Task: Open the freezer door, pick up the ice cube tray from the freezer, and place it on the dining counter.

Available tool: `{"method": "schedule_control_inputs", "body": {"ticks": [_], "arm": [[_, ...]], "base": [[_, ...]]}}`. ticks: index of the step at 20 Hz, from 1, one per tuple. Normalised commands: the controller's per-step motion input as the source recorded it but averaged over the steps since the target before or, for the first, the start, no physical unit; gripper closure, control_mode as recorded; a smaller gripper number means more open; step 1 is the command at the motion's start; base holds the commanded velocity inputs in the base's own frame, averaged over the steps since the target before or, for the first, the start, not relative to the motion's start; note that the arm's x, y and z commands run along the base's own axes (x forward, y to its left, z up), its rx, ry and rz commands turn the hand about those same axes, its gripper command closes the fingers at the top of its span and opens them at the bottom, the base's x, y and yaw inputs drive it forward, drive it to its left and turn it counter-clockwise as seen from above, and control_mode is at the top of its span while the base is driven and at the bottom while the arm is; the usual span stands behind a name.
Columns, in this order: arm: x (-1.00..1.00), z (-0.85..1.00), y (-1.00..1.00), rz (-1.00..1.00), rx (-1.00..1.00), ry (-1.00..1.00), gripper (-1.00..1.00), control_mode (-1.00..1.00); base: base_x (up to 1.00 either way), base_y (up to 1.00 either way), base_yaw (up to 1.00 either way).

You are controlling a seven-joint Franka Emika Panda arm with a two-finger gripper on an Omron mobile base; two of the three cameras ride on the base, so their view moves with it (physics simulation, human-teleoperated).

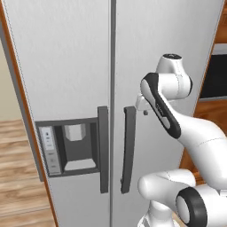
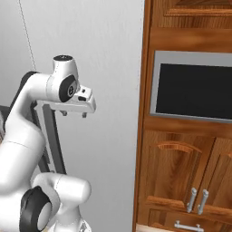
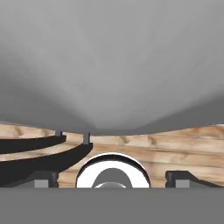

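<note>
Arm raised before shut fridge.
White two-finger gripper (image 2: 74, 113) jaws apart, empty, near tall brushed-silver plain fridge door, closed.

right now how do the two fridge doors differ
The freezer door carries a recessed dispenser panel; the other door is plain. In the left base view the freezer door sits left of the centre seam, the other door right, partly behind the arm. Both are brushed silver, both shut, each with a dark vertical bar handle beside the seam.
</note>
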Motion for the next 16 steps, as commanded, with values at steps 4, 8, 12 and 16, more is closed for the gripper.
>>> {"method": "schedule_control_inputs", "body": {"ticks": [4, 8, 12, 16], "arm": [[-0.38, -0.26, 0.89, 0.0, -0.04, -0.02, -1.0, -1.0], [-0.13, -0.14, 0.87, 0.0, -0.03, 0.0, -1.0, -1.0], [0.0, -0.11, 0.83, 0.0, -0.04, 0.0, -1.0, -1.0], [0.11, 0.0, 0.13, 0.0, 0.0, -0.01, -1.0, -1.0]], "base": [[0.0, 0.0, 0.0], [0.0, 0.0, 0.0], [0.0, 0.0, 0.0], [0.0, 0.0, 0.0]]}}
